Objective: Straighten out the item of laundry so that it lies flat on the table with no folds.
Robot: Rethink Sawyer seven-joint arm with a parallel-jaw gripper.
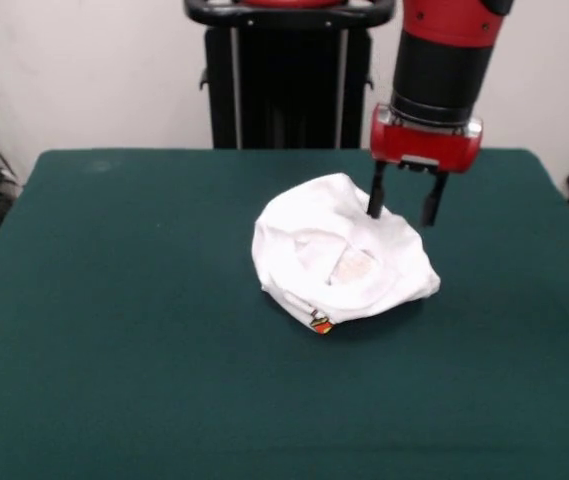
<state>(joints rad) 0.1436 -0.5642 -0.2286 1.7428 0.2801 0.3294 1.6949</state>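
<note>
The small white T-shirt (342, 262) lay crumpled in a rounded heap a little right of the middle of the large table covered in dark green felt-like cloth (114, 330), mostly inside out, with only a scrap of coloured print showing at its near lower edge. The red and black arm came down from the upper right, and its gripper (404, 205) stood over the heap's far right edge. The jaws were parted and empty: one dark finger (375, 195) was above the cloth near the top of the bundle, while the other hung just beyond the shirt's rim, over bare green felt. So the bulk of the garment lay to the near left of the jaws in the front view, with no clear long axis, since the bundle was almost round. A grasp there would likely take only the outer fold, which seemed a fair place to begin pulling the shirt open.
</note>
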